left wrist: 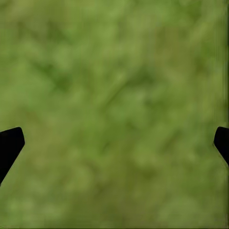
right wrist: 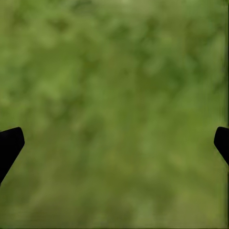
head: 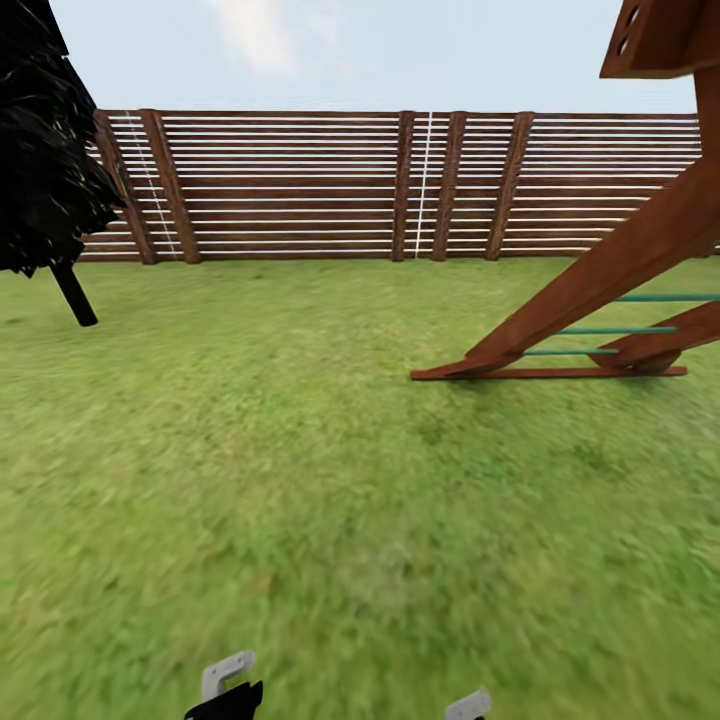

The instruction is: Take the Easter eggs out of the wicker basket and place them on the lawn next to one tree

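Along the far edge of the lawn: we saw a brown horizontal-slat wooden fence (head: 330,185) closing off the garden under a pale sky.
Lawn: the wide flat stretch of green grass (head: 300,480) ran from that fence to the near edge of the head view.
Far left corner of the lawn: a dark thin-trunked tree with black foliage (head: 40,150) leaned there.
Right side of the lawn: the reddish-brown wooden playset frame with green rungs (head: 600,320) stood with its base beam on the grass.
Left gripper (left wrist: 114,143): we found its black fingertips (left wrist: 9,145) spread wide apart, nothing between them, blurred grass beneath.
Right gripper (right wrist: 114,143): its black fingertips (right wrist: 9,145) were likewise spread wide and held nothing, over grass.
Near edge of the head view: grey and black arm parts (head: 228,690) poked up.
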Controlling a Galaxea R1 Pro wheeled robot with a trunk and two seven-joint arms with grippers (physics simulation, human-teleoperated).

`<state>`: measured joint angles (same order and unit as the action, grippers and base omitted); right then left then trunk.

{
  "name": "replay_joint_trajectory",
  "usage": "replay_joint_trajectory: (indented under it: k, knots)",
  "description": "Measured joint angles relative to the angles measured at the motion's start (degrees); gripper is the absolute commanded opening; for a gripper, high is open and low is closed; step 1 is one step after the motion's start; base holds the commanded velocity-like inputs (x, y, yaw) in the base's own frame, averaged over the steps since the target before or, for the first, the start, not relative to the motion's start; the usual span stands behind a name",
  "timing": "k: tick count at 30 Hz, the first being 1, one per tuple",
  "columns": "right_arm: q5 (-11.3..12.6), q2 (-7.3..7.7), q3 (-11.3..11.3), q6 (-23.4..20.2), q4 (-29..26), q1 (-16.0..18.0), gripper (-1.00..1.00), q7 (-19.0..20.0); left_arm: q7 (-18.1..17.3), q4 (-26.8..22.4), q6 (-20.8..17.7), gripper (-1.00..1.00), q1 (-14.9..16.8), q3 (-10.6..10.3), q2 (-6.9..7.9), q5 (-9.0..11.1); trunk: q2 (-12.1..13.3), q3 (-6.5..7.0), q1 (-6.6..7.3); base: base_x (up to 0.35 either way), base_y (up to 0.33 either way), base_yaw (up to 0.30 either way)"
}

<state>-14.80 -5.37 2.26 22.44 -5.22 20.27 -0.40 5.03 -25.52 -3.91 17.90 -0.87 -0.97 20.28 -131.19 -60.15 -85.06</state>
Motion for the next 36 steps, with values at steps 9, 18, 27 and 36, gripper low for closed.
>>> replay_joint_trajectory:
  k: [9,18,27,36]
  knots:
    - [0.0,-0.25,0.0,0.0,0.0,0.0,1.0,0.1,0.0,0.0,0.0,1.0,0.0,0.0,0.0,0.0,0.0,0.0,0.0,0.336,0.0,0.0]
    - [-0.1,-0.38,0.0,0.0,0.0,0.0,1.0,0.2,0.0,0.0,0.0,1.0,0.0,0.0,0.0,0.0,0.0,0.0,0.0,0.336,0.0,0.0]
    - [-0.1,-0.35,0.0,0.0,0.0,0.0,1.0,0.2,0.0,0.0,0.0,1.0,0.0,0.0,0.06,0.0,0.0,0.0,0.0,0.336,0.0,0.0]
    - [-0.1,-0.19,0.0,0.0,-0.1,0.0,1.0,0.1,0.0,0.0,0.0,1.0,0.0,0.0,0.05,0.0,0.0,0.0,0.0,0.336,0.0,0.0]
